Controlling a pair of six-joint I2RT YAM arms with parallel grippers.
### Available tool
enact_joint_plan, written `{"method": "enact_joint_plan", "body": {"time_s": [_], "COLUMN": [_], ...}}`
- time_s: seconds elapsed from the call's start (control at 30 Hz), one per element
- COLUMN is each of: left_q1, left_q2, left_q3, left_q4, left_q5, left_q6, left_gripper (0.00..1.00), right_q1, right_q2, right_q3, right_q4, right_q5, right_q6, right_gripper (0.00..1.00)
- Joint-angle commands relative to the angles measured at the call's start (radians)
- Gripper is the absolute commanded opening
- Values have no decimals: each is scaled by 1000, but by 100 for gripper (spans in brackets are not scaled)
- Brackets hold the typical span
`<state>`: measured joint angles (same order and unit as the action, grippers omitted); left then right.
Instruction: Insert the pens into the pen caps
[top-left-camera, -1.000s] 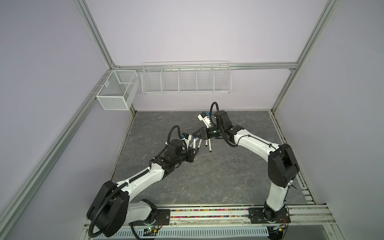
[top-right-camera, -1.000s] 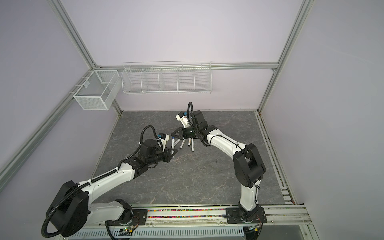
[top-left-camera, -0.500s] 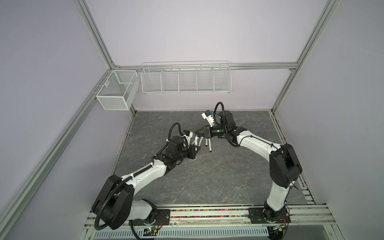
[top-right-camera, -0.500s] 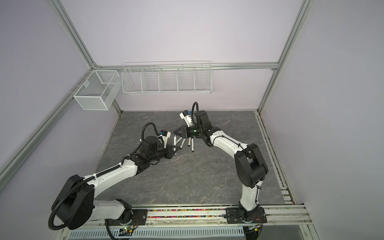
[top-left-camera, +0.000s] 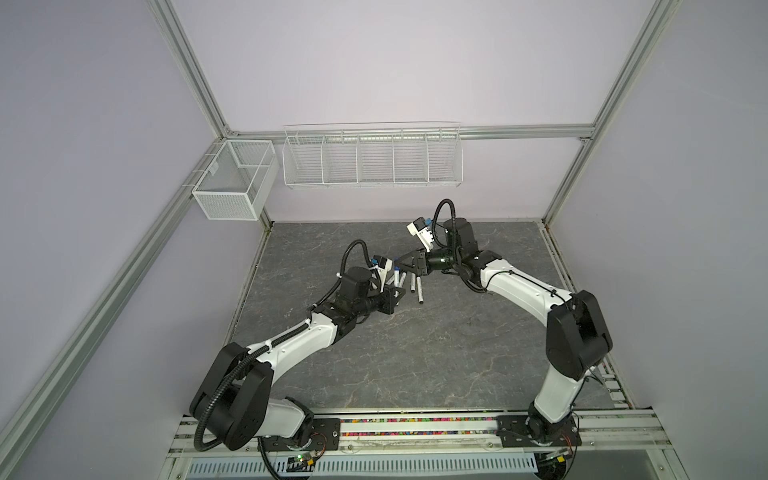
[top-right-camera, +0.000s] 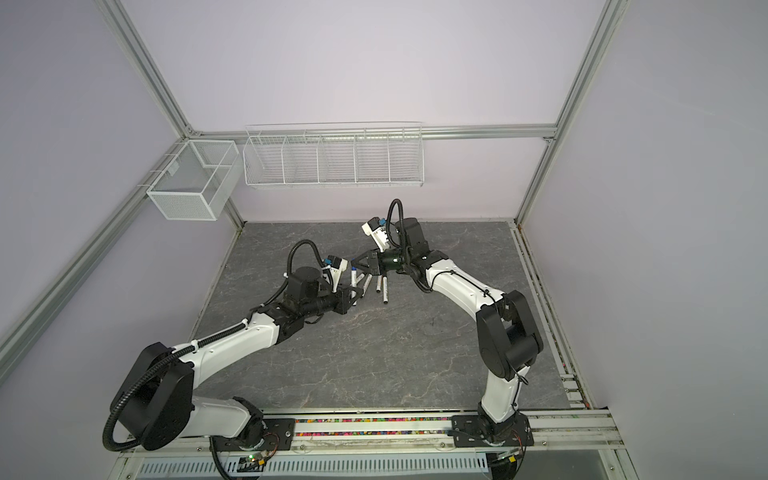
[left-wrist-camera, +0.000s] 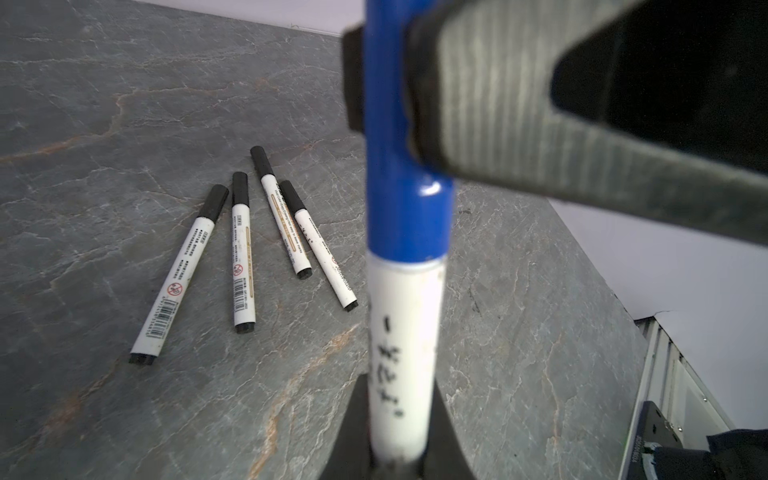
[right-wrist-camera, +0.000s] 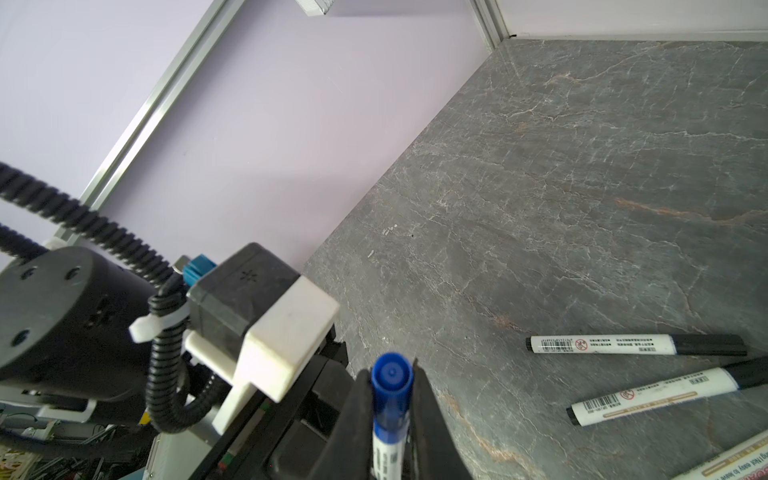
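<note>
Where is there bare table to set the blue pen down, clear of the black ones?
Free: the wide bare stretch of table between the four black pens and the front rail; also the back corner behind the right arm. Crowded: around the black pens, fanned close together beside the held blue pen.

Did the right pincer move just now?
Yes. The right pincer has shifted slightly to the right, away from the left arm, judged against the black pens lying below it.
</note>
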<state>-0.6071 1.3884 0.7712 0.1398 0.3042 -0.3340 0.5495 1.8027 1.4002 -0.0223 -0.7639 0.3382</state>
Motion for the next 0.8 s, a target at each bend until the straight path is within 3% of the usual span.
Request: {"method": "enact_joint_plan", "body": {"time_s": [0.0,0.2,0.43,0.6,0.77], "left_q1": [36,-1,-66,-89,-95], "left_q2": [-16,-40,-25,12,21], "left_q3": [39,0,-25,-60,-82], "left_q4": [156,145,110,127,136], "left_q5": [-212,-253,-239,-216,-203], "left_q6": [-15,12,40,28,25], "left_gripper": [0,0,0,0,0], "right_q1": [44,36,35,26,-2], "right_q2": [-49,-56,-60,-72,-107], "right_q3": [-25,-34,-28,-28,-47], "right_q4": [-231,-217,-177,-105,-99], "right_q5": [-188,-140,-105,-57,34], "right_q6": [-53,-43,-10,62,71], "right_gripper": [17,17,30,44,45]}}
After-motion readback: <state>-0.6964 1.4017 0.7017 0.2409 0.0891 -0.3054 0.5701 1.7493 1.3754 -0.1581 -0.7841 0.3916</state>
